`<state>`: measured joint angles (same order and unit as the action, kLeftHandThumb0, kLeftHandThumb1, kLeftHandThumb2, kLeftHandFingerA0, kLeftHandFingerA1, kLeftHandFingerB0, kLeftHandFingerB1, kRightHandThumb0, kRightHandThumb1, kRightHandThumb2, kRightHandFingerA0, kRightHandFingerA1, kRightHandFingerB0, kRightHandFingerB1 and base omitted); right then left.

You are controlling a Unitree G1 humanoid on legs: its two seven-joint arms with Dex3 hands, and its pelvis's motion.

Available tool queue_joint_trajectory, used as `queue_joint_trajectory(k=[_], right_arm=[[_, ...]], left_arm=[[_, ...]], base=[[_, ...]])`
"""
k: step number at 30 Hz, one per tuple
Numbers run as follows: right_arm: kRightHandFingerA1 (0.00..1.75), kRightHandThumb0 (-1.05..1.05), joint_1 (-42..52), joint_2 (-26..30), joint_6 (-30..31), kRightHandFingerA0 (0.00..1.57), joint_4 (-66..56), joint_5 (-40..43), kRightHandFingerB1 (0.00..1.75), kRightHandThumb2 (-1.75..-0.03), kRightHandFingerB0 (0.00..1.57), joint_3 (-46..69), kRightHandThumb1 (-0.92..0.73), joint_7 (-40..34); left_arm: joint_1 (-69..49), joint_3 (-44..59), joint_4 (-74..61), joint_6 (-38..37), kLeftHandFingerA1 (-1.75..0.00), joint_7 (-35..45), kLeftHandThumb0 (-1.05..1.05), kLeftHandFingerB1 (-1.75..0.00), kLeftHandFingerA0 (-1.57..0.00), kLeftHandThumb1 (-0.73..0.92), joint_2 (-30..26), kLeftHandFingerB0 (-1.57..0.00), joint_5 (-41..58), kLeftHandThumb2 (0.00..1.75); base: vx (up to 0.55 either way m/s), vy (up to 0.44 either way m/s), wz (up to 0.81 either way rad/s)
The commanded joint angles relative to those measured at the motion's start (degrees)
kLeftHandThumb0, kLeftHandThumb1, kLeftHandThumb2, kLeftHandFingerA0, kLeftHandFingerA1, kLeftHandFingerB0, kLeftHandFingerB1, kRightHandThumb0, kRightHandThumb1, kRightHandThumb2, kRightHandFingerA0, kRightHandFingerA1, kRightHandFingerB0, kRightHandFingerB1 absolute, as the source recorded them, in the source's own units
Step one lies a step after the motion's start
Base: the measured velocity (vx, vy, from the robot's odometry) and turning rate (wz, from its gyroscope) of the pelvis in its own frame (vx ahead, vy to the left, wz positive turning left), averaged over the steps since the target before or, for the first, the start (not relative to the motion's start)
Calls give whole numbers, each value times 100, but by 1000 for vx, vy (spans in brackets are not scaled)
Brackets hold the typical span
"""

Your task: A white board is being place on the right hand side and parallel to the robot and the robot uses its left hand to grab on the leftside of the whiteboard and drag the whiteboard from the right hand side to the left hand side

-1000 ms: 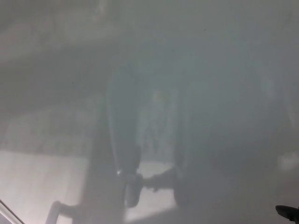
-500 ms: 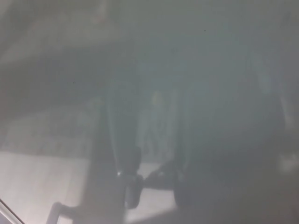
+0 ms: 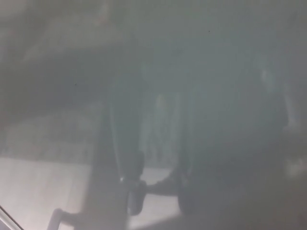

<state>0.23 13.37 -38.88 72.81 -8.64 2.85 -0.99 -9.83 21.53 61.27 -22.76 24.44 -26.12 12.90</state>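
Observation:
The whiteboard [image 3: 216, 57] fills almost the whole head view as a glossy grey surface close to the camera. It shows only blurred reflections: two dark upright shapes [image 3: 127, 143] in the middle and a paler patch [image 3: 38, 187] at the lower left. A thin slanted edge of the board [image 3: 5, 216] crosses the bottom left corner. Neither of my hands shows in the picture.
Nothing beyond the board can be made out, because its surface blocks the view. A sliver of darker ground [image 3: 2, 226] lies outside the edge at the bottom left corner.
A small black tip at the bottom right corner one second ago is gone from view. The reflections on the right have grown clearer and shifted slightly.

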Motion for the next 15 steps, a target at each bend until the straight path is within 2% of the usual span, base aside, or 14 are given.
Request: queue_joint_trajectory(k=[1, 2, 5, 6, 7, 8, 10, 11, 12, 13, 14, 15], right_arm=[[65, -46, 43, 61, 60, 57, 27, 46, 51, -104, 27, 32, -62, 8], [66, -45, 55, 57, 12, 58, 23, 57, 52, -104, 27, 41, -62, 31], [65, -48, 50, 66, 38, 58, 35, 23, 51, -104, 27, 24, -62, -23], [65, -48, 49, 59, 33, 58, 34, 22, 51, -104, 26, 24, -62, -34], [66, -47, 55, 55, 6, 58, 31, 15, 51, -104, 27, 20, -62, -50], [65, -48, 46, 66, 6, 58, 31, 4, 51, -104, 26, 12, -62, -51], [65, -49, 34, 71, 8, 56, 23, 28, 51, -104, 25, 24, -62, 1], [48, -60, 16, 77, 31, 62, 23, -1, 40, -66, 40, 5, -78, -56], [47, -60, 13, 77, 38, 62, 21, -8, 40, -66, 40, -2, -78, -61], [47, -60, 13, 76, 45, 62, 19, -12, 40, -66, 40, -9, -78, -59], [65, -46, 29, 47, -45, 57, 27, 78, 52, -104, 27, 56, -62, 51], [66, -47, 27, 62, -17, 58, 27, 43, 52, -104, 28, 35, -62, 9]], left_arm=[[1, 128, 44, 392, -47, 555, -29, -48, 0, 72, 82, 0, 293, 119], [-3, 135, 53, 398, -33, 573, -52, -24, -14, 92, 93, -8, 291, 74], [-36, 95, 10, 380, -32, 541, -54, -24, -13, 92, 121, -7, 221, 75], [-56, 68, -21, 371, -42, 543, -59, -34, -5, 74, 115, 0, 191, 101], [-51, 55, -6, 365, -31, 547, -54, -25, -11, 92, 111, -7, 173, 74], [-22, 55, 20, 374, -42, 538, -58, -34, -5, 74, 112, 0, 171, 100], [11, 68, 53, 361, -42, 549, -57, -35, -4, 75, 117, 0, 185, 100], [23, 64, 63, 360, -43, 542, -58, -35, -5, 74, 112, 0, 176, 100], [24, 55, 75, 350, -32, 512, -53, -26, -12, 92, 106, -8, 155, 74], [23, 42, 90, 336, -32, 467, -53, -26, -12, 92, 97, -8, 125, 74], [18, 58, 103, 316, -32, 473, -53, -25, -12, 92, 104, -8, 143, 74], [24, 56, 126, 306, -32, 458, -53, -25, -13, 92, 109, -9, 138, 74]], base=[[0, 0, 0], [0, 0, 0], [0, 0, 0], [0, 0, 0], [0, 0, 0], [0, 0, 0], [0, 0, 0], [0, 0, 0], [0, 0, 0], [0, 0, 0], [0, 0, 0], [0, 0, 0]])
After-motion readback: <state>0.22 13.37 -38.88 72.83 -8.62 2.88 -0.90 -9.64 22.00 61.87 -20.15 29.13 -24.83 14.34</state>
